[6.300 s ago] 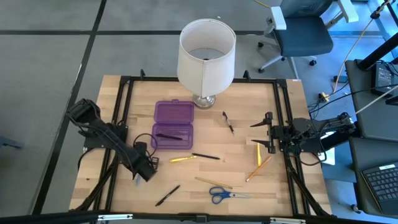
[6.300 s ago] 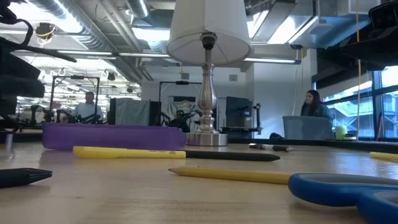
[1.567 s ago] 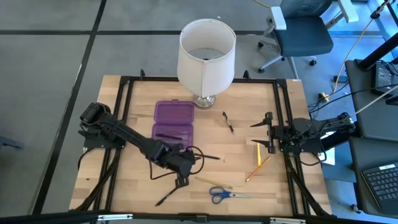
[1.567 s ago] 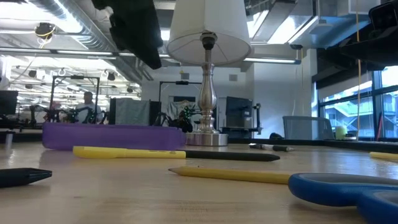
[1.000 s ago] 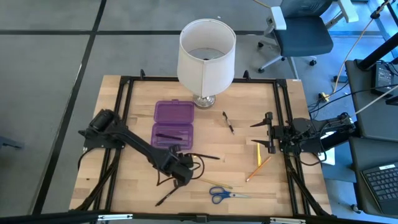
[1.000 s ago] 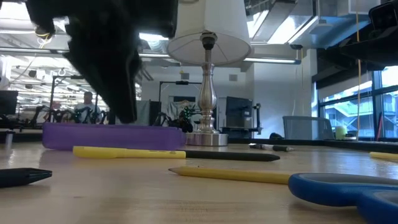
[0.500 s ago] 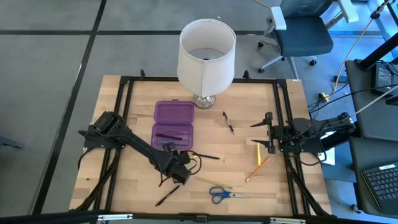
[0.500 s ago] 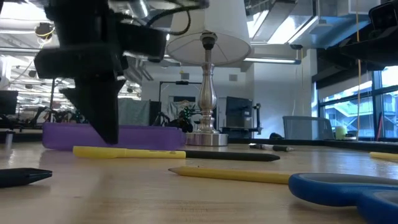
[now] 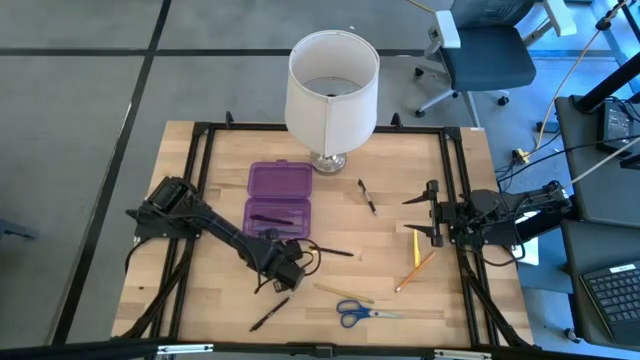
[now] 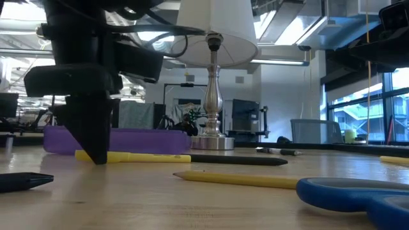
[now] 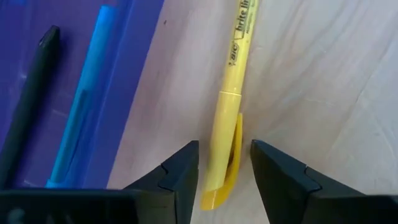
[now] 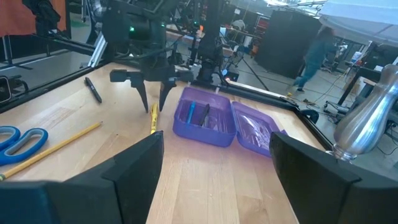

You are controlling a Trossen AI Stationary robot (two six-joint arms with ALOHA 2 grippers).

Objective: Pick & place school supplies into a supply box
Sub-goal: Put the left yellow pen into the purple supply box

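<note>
The left gripper [image 11: 224, 171] sits with its fingers apart around the yellow highlighter [image 11: 229, 124], beside the purple case [image 9: 277, 202]. Two pens lie inside already. Pencils, pens and scissors [image 9: 365, 312] wait farther off; the right gripper [image 9: 412, 216] rests wide open.

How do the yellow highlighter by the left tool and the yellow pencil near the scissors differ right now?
The yellow highlighter is thick, with a clip; the yellow pencil is thin and plain. The highlighter lies beside the purple supply box, between the left tool's open fingers; the pencil lies untouched near the blue scissors. Both lie flat on the table.
</note>
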